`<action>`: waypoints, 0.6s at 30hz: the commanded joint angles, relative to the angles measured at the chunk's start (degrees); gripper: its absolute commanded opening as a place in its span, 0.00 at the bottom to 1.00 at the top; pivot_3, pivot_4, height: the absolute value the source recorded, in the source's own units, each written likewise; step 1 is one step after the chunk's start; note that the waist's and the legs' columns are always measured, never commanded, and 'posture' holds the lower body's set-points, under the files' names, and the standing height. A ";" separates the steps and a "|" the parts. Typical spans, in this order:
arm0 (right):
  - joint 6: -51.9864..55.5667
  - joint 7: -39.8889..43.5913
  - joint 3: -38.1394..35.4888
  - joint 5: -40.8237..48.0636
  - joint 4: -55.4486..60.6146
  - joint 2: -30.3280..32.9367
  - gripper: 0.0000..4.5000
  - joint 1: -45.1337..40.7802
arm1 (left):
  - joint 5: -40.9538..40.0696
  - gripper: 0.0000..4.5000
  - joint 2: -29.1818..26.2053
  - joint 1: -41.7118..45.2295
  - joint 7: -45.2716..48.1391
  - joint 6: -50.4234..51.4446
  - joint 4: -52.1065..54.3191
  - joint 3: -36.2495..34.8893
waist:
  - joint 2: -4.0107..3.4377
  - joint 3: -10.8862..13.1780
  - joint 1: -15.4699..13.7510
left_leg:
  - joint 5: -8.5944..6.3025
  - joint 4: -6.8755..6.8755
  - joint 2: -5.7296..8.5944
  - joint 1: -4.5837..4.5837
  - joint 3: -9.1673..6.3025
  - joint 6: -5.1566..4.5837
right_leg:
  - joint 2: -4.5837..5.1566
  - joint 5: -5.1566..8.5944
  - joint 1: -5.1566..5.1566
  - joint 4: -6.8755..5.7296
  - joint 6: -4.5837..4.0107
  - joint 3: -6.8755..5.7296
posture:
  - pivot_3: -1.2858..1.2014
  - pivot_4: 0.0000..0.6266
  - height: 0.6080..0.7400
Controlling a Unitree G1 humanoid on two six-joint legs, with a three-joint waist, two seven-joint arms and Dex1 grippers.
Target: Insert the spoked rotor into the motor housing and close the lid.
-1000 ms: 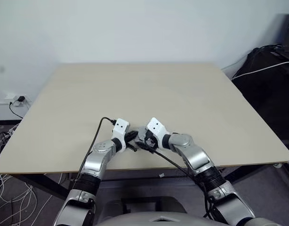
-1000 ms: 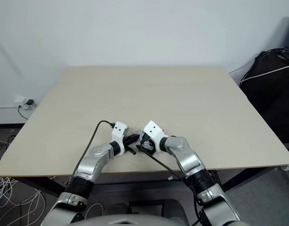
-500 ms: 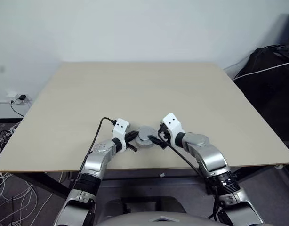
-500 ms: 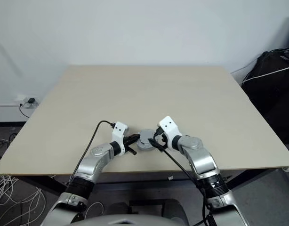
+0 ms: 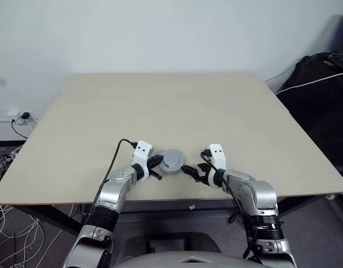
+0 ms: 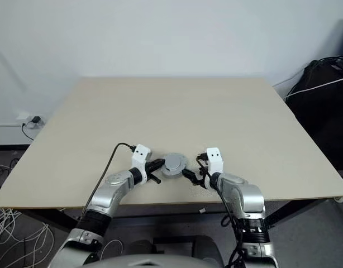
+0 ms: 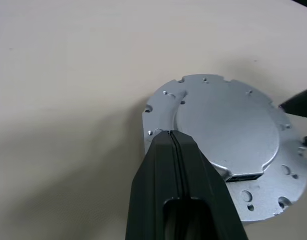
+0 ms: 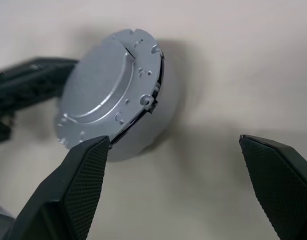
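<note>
Lid and motor housing sit together as one round silver piece on the bench, close to the near edge and about halfway along it. In the right wrist view, the lid sits on top of the housing with a thin dark gap along one side. Its smooth grey face is up, with small holes and notches around its rim.

On one side, the left gripper has its jaws pressed tight together, with nothing between them. In the left wrist view, the tip rests at the rim of the lid.

On the other side, the right gripper has its jaws spread wide and holds nothing. It points at the silver piece and sits just beside it, not touching. A black cable runs along the left arm.
</note>
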State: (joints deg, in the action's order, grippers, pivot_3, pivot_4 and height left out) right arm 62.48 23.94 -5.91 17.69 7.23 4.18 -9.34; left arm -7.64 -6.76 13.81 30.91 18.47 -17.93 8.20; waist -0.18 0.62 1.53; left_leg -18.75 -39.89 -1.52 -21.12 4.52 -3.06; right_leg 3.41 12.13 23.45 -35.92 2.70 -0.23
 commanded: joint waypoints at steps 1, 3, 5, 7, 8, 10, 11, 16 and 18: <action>1.23 -0.68 -3.66 6.11 2.10 -4.05 0.99 -1.54 | 0.17 0.00 0.39 -0.55 0.57 0.90 -0.39 1.10 | -0.03 0.00 0.03 | 0.00 0.00 0.00 -0.01 0.00 0.00 | 0.00 0.00 0.01 0.00 0.01 0.00 | 0.52 0.00 1.00; 1.17 -1.32 -5.37 7.94 1.91 -5.63 0.99 -1.69 | 0.21 0.00 0.36 -0.60 0.57 0.94 -0.29 1.03 | -0.05 -0.01 -0.01 | 0.00 0.00 -0.01 -0.01 -0.01 0.00 | 0.00 0.00 0.00 0.00 0.01 0.00 | 0.52 0.00 1.00; 0.80 -1.66 -5.58 8.69 1.91 -5.82 0.99 -1.64 | 0.24 0.00 0.35 -0.63 0.55 0.95 -0.25 1.01 | -0.04 -0.02 -0.09 | 0.00 0.00 -0.03 -0.01 -0.03 0.00 | 0.01 -0.01 -0.02 0.01 0.01 0.00 | 0.52 0.00 1.00; 0.88 -1.85 -4.89 9.01 2.01 -5.06 0.99 -1.55 | 0.21 0.00 0.28 -0.63 0.52 0.96 -0.21 0.99 | -0.06 -0.02 -0.05 | -0.01 0.00 -0.02 -0.01 -0.02 -0.02 | 0.06 -0.01 -0.03 0.03 0.02 0.01 | 0.52 0.00 1.00; 0.94 -1.92 -4.57 9.16 2.00 -4.61 0.99 -1.55 | 0.20 0.00 0.23 -0.64 0.53 0.98 -0.18 0.97 | -0.06 -0.02 -0.04 | -0.01 0.00 -0.02 -0.02 -0.01 -0.03 | 0.06 -0.01 -0.02 0.03 0.02 0.02 | 0.52 0.00 1.00; 0.70 -1.96 -3.94 9.24 1.88 -3.67 0.99 -1.66 | 0.19 0.00 0.20 -0.65 0.54 0.97 -0.16 0.96 | -0.06 -0.02 -0.05 | -0.01 0.00 0.01 -0.02 -0.01 -0.04 | 0.06 -0.01 -0.02 0.03 0.02 0.02 | 0.52 0.00 1.00; 0.59 -2.07 -3.85 9.41 1.78 -3.47 0.99 -1.76 | 0.19 0.00 0.18 -0.63 0.54 0.97 -0.16 0.95 | -0.06 -0.02 -0.06 | -0.01 0.00 0.03 -0.02 -0.02 -0.04 | 0.06 0.00 -0.02 0.03 0.02 0.02 | 0.52 0.00 1.00; 0.03 -3.36 -3.68 9.86 1.32 -3.41 0.99 -2.17 | 0.14 0.00 0.21 -0.57 0.59 0.84 -0.21 0.95 | -0.07 -0.03 -0.01 | -0.01 0.00 0.06 -0.01 -0.01 -0.02 | 0.04 0.00 -0.02 0.02 0.02 0.01 | 0.52 0.00 1.00; -0.14 -4.36 -3.69 9.50 0.88 -3.55 0.99 -2.30 | 0.14 0.00 0.23 -0.55 0.57 0.79 -0.23 0.93 | -0.07 -0.03 -0.01 | 0.00 0.00 0.06 -0.01 -0.01 -0.02 | 0.03 0.00 -0.02 0.02 0.02 0.01 | 0.52 0.00 1.00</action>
State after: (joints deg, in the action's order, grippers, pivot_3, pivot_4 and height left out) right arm 63.67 20.18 -9.52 26.36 7.24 0.79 -10.34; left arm -7.71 -6.71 13.66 31.30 18.39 -17.71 8.42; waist -0.26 0.59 1.52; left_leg -18.76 -39.89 -1.46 -21.14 4.51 -3.09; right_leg 3.45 12.12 23.44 -35.90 2.72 -0.21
